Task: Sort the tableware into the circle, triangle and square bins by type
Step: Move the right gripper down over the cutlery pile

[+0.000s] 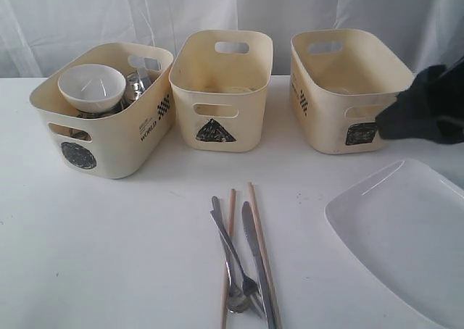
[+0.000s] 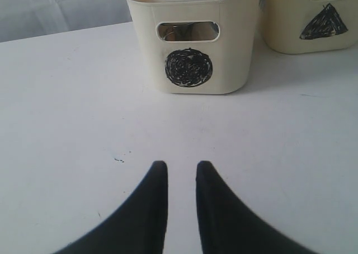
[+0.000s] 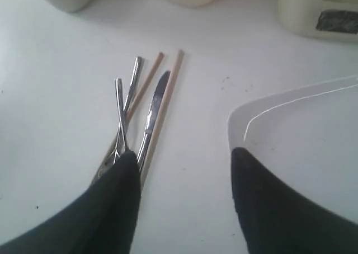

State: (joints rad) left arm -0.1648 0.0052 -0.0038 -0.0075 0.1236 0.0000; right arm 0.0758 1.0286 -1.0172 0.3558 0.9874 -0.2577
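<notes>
- Closest to the exterior camera, the steel fork and spoon (image 1: 238, 300) lie crossed on the white table (image 1: 109, 256). They are squeezed against the steel table knife (image 1: 254, 249) between the two wooden chopsticks (image 1: 232, 200), and all of these are unsorted.
- Right gripper (image 3: 183, 153) hangs to the right of this cluster, near the large white rectangular plate (image 1: 406, 227), jaws wide apart with nothing in them.
- Left gripper (image 2: 182, 165) sits over bare table in front of the cream circle-marked bin (image 2: 145, 52), jaws only narrowly parted and empty.
- Risk: the cutlery pieces touch and overlap, so a pinch on one will probably drag or lift a neighbour, or scatter the rest.
- Risk: the chopsticks are thin and lie flat on the table, so the fingers may skid off them or set them rolling.
- Risk: the plate lies flat with a low rim and looks wider than any bin mouth. It could slip from an edge grip or jam on a bin's rim.
- Count:
  - three cream bins: circle, triangle-marked bin (image 1: 217, 90), square-marked bin (image 1: 330, 104)
  - two chopsticks
  - one knife, one fork, one spoon
  - one plate
  - one round white bowl (image 1: 90, 86), inside the circle bin
  - shiny steel mugs (image 1: 136, 86) beside the bowl, whose number I cannot tell
</notes>
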